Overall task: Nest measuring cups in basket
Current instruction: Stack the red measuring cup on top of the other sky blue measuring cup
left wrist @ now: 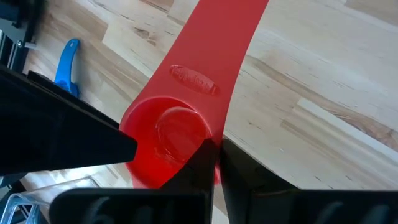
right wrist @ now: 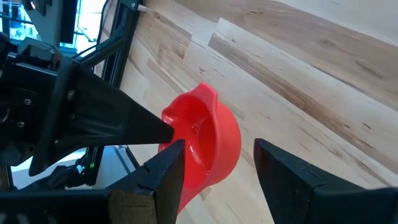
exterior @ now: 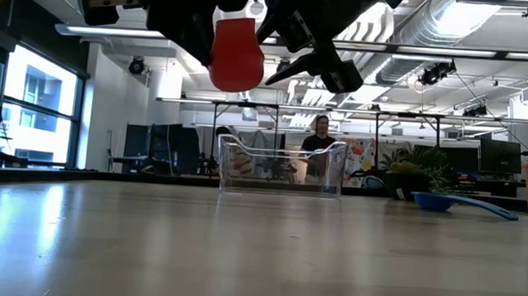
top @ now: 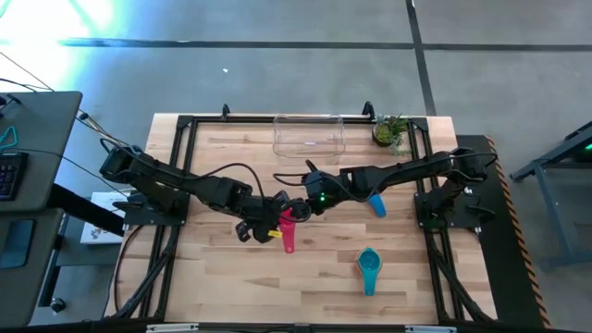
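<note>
A red measuring cup (top: 288,231) is held in the air over the middle of the table, its handle (left wrist: 217,50) pointing to the near edge. My left gripper (left wrist: 217,149) is shut on its bowl. My right gripper (right wrist: 219,149) is open, and its fingers stand on either side of the same bowl (right wrist: 211,143). A blue cup (top: 376,204) and a teal cup (top: 369,269) lie on the table to the right. The clear basket (top: 308,135) stands at the far edge. In the low view the red cup (exterior: 235,53) hangs well above the wood. My left gripper pinches the bowl's wall (left wrist: 208,134) on the side next to the handle's root, one finger inside the bowl and one outside. It comes steeply down from the table's left. The cup is lifted clear. My right gripper: one finger (right wrist: 168,168) lies close against the bowl, but I cannot tell whether it touches.
A small potted plant (top: 390,130) stands at the far right corner beside the basket. Black frame rails (top: 176,166) run along the table's left and right sides. Bare wood (top: 231,277) lies along the near edge. A person (exterior: 320,133) stands in the room behind the table.
</note>
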